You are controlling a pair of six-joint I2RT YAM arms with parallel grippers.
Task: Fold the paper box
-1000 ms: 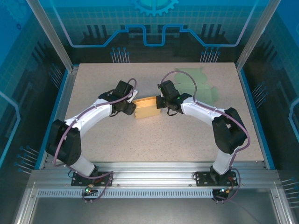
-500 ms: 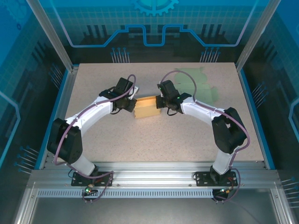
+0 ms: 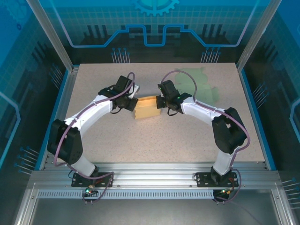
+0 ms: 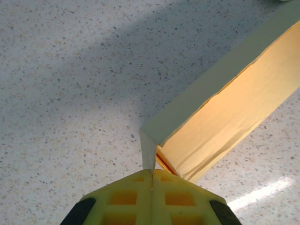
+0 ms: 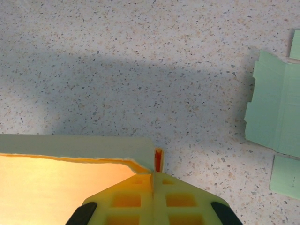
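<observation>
Setting: robot laboratory test cell. Evidence: speckled counter (image 3: pixel 154 140) boxed in by an aluminium extrusion frame (image 3: pixel 150 174); translucent blue wall panels (image 3: pixel 154 23) printed with gear and circuit motifs; left arm (image 3: pixel 86 117) and right arm (image 3: pixel 201 110) bolted to the front rail, purple cables exposed.

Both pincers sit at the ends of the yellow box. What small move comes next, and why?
Probably swing the left pincer inward, folding its pinched end flap against the paper box. The right pincer is shut on the opposite flap, holding the box steady.
</observation>
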